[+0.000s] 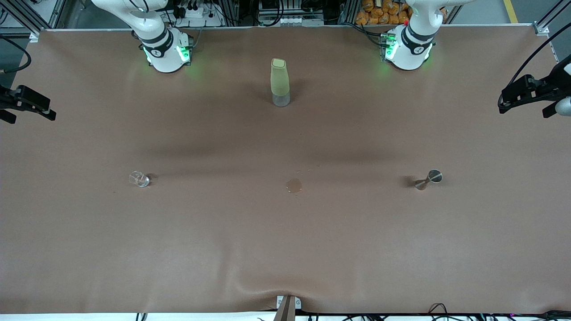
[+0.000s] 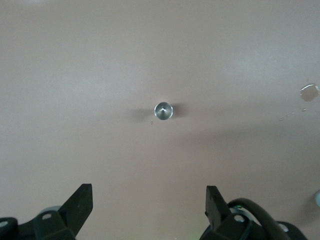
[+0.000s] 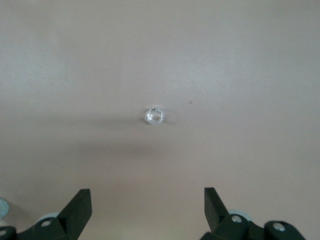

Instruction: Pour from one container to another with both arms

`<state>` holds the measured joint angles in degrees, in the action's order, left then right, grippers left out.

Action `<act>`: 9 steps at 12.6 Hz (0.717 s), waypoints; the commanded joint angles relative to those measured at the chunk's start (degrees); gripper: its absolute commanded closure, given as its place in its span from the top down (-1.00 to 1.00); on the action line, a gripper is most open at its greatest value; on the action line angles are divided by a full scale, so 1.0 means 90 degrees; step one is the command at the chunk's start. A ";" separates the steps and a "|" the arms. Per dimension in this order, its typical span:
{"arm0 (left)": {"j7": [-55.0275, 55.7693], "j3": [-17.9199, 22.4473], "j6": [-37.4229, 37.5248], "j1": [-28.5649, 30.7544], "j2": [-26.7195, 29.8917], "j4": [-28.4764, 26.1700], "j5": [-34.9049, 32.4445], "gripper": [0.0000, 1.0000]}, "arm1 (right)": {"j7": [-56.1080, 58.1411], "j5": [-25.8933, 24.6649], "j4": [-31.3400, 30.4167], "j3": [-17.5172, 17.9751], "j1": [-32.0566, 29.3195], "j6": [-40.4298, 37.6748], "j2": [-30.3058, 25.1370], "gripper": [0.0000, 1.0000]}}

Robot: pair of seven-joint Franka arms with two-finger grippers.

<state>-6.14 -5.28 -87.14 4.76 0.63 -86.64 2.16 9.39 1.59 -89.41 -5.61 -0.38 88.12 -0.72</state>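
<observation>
The left hand (image 2: 147,210) hangs high over the small shiny steel hourglass jigger (image 2: 163,111), its two black fingers spread wide and holding nothing. The right hand (image 3: 147,210) hangs likewise over the tiny clear glass cup (image 3: 154,116), fingers wide apart and empty. On the brown counter (image 1: 285,249), the cup (image 1: 139,179) stands toward the right arm's end and the jigger (image 1: 428,179) toward the left arm's end, well apart. Between them lies a small wet patch (image 1: 294,185). A tall olive-green bottle (image 1: 280,82) stands farther from the front camera.
</observation>
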 commanded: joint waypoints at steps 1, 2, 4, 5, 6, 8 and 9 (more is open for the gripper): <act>-0.0856 0.0001 -0.0171 0.0504 0.0096 -0.0216 0.0665 1.00 | -0.0096 -0.0128 0.0071 -0.0001 -0.0007 -0.0035 0.0032 1.00; -0.1286 0.0001 -0.0201 0.0729 0.0096 -0.0314 0.0890 1.00 | -0.0096 -0.0128 0.0071 -0.0001 0.0003 -0.0035 0.0041 1.00; -0.2077 0.0001 -0.0298 0.1100 0.0135 -0.0722 0.1398 1.00 | -0.0019 -0.0118 0.0061 -0.0001 -0.0007 -0.0055 0.0031 1.00; -0.2304 0.0001 -0.0473 0.1266 0.0155 -0.0957 0.1652 1.00 | 0.0098 -0.0118 0.0061 -0.0011 -0.0036 -0.0074 0.0031 1.00; -0.2577 0.0001 -0.0590 0.1394 0.0155 -0.1143 0.1722 1.00 | 0.0447 -0.0127 0.0051 -0.0021 -0.0123 -0.0074 0.0031 1.00; -0.3609 0.0001 -0.1106 0.1735 0.0136 -0.1699 0.2072 1.00 | 0.1460 -0.0128 0.0022 -0.0031 -0.0396 -0.0074 0.0031 1.00; -0.4088 0.0001 -0.1312 0.1901 0.0087 -0.1991 0.2422 1.00 | 0.2210 -0.0137 -0.0017 -0.0031 -0.0591 -0.0084 0.0022 1.00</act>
<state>-36.02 -4.87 -95.08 19.16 0.45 -99.10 19.54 20.28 1.10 -89.50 -6.13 -2.72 87.96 -0.55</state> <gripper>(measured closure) 0.000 0.000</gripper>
